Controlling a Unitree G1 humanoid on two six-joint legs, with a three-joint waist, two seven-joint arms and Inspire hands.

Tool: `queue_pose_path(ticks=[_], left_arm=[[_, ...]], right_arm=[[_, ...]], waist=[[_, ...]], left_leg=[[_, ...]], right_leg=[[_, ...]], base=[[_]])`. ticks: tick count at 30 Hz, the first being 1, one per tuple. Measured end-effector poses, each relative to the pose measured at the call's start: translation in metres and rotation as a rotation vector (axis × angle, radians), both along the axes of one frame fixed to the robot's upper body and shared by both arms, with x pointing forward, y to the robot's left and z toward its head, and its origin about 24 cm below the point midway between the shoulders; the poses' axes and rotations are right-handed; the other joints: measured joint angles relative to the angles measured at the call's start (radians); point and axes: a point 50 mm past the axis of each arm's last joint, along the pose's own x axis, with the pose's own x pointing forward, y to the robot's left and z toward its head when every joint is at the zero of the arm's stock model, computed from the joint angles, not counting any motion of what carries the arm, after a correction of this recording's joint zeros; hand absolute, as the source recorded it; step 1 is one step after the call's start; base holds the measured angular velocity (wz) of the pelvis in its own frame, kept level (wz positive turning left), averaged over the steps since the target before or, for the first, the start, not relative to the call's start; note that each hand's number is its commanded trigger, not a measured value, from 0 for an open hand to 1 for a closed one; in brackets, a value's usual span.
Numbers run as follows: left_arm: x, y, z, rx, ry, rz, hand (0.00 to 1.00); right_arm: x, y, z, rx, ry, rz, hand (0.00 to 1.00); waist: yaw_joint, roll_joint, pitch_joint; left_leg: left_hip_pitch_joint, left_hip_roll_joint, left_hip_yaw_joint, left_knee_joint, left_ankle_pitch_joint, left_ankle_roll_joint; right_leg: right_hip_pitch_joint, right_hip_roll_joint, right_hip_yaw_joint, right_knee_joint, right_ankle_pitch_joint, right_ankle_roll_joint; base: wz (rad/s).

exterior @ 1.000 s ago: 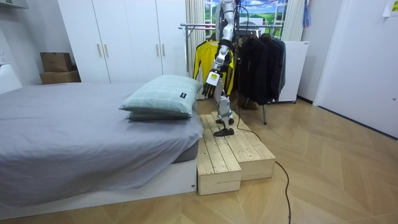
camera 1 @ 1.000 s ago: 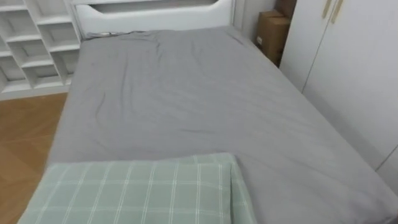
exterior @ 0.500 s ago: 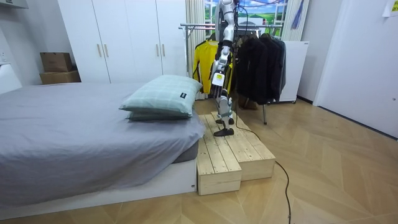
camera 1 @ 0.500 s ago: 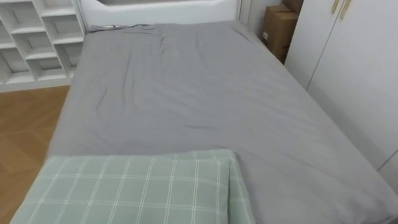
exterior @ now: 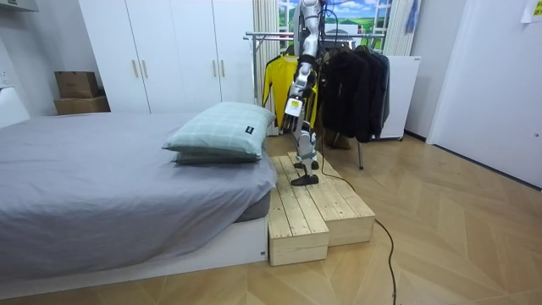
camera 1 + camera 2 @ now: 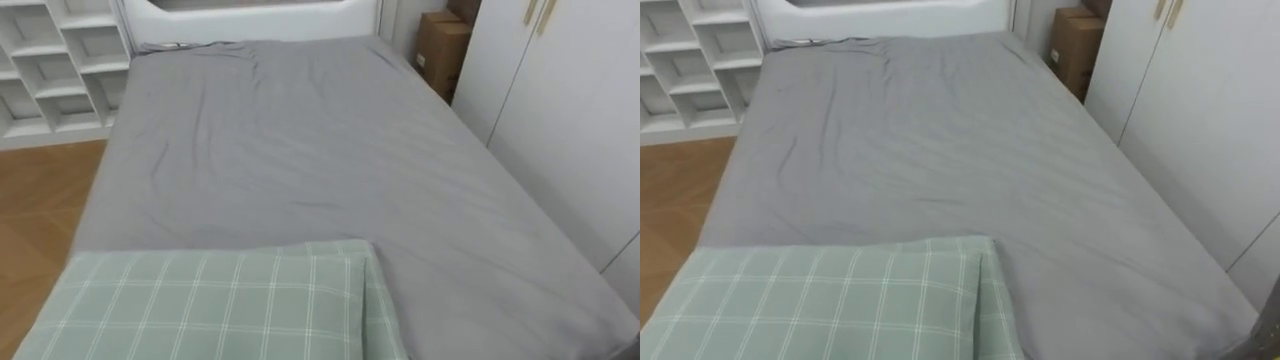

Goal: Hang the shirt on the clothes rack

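A clothes rack stands behind me in the room view, with a yellow jacket and several dark garments hanging on it. I stand on a wooden platform at the pillow end of the bed, facing the bed. My left hand hangs at my side, near the yellow jacket. The eye views look down on the grey bed sheet and a green checked pillow; no garment lies on the bed.
White wardrobe doors run along the bed's right side, with cardboard boxes in the far corner. White shelves and wooden floor lie to the bed's left. A white cabinet stands behind the rack.
The eye view has shifted a little, so the camera moved. In the room view my hanging arm has swayed slightly; nothing was picked up or put down.
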Motion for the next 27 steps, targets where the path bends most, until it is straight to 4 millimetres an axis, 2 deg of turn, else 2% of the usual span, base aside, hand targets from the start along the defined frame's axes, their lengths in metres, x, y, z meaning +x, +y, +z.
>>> queue_pose_path(ticks=[5, 8, 10, 16, 19, 20, 21, 23, 27], left_arm=[[-0.0077, -0.0008, -0.0008, -0.008, 0.016, 0.006, 0.0], [-0.0055, -0.0013, -0.0008, -0.012, 0.012, 0.002, 0.0], [-0.0055, -0.0016, -0.0009, -0.012, 0.012, 0.002, 0.0], [-0.0046, -0.0022, -0.0009, -0.008, 0.01, 0.003, 0.0], [-0.0032, -0.0023, -0.0008, -0.009, 0.007, 0.002, 0.0], [-0.0023, -0.0023, -0.0008, -0.009, 0.005, 0.001, 0.0], [-0.0017, -0.0023, -0.0007, -0.009, 0.003, 0.0, 0.0], [-0.001, -0.0025, -0.0007, -0.011, 0.002, -0.002, 0.0], [-0.0004, -0.0029, -0.0008, -0.016, 0.001, -0.005, 0.0]], right_arm=[[0.001, 0.0002, -0.0001, 0.001, 0.001, 0.002, 0.0], [-0.0015, 0.0011, -0.0006, 0.007, 0.007, -0.007, 0.0], [-0.0004, 0.0023, -0.0008, 0.014, 0.007, 0.008, 0.0], [-0.0004, 0.003, -0.001, 0.052, -0.002, -0.018, 0.0], [-0.0011, 0.0035, -0.0012, 0.065, -0.003, -0.025, 0.0], [-0.0012, 0.0038, -0.0012, 0.071, -0.005, -0.03, 0.0], [-0.001, 0.0039, -0.0012, 0.076, -0.008, -0.034, 0.0], [-0.0011, 0.0041, -0.0012, 0.08, -0.008, -0.035, 0.0], [-0.0027, 0.0049, -0.0017, 0.089, -0.003, -0.036, 0.0]], waist=[[0.002, 0.001, 0.0009], [-0.005, -0.001, 0.0019], [0.006, -0.001, 0.002], [0.007, 0.0, 0.0027], [0.004, -0.001, 0.0047], [0.004, -0.005, 0.0081], [0.004, 0.001, 0.0047], [0.003, -0.001, 0.0069], [0.002, 0.001, 0.0063]], left_leg=[[0.007, 0.0, -0.015, 0.002, 0.002, -0.001], [0.011, -0.003, -0.035, 0.001, 0.002, -0.001], [0.012, -0.003, -0.033, -0.002, 0.002, -0.002], [0.013, -0.003, -0.042, -0.001, 0.005, -0.006], [0.007, -0.002, -0.042, -0.003, 0.005, -0.006], [0.005, -0.002, -0.042, -0.003, 0.005, -0.006], [0.0, -0.002, -0.042, -0.003, 0.005, -0.006], [-0.002, -0.002, -0.042, -0.003, 0.005, -0.007], [-0.001, -0.002, -0.043, -0.003, 0.006, -0.007]], right_leg=[[0.013, 0.003, 0.002, 0.0, 0.0, 0.0], [0.023, 0.004, 0.003, -0.006, 0.0, 0.0], [0.028, 0.005, 0.002, -0.016, 0.0, 0.0], [0.027, 0.007, -0.004, -0.016, 0.0, 0.0], [0.026, 0.008, -0.006, -0.016, 0.0, 0.0], [0.025, 0.008, -0.007, -0.016, 0.0, 0.0], [0.024, 0.008, -0.007, -0.016, 0.0, 0.0], [0.021, 0.008, -0.008, -0.016, 0.0, 0.0], [0.013, 0.008, -0.009, -0.016, 0.0, 0.0]], base=[[0.11], [0.17], [0.02], [0.02], [0.0], [0.0], [0.0], [0.0], [0.0]])
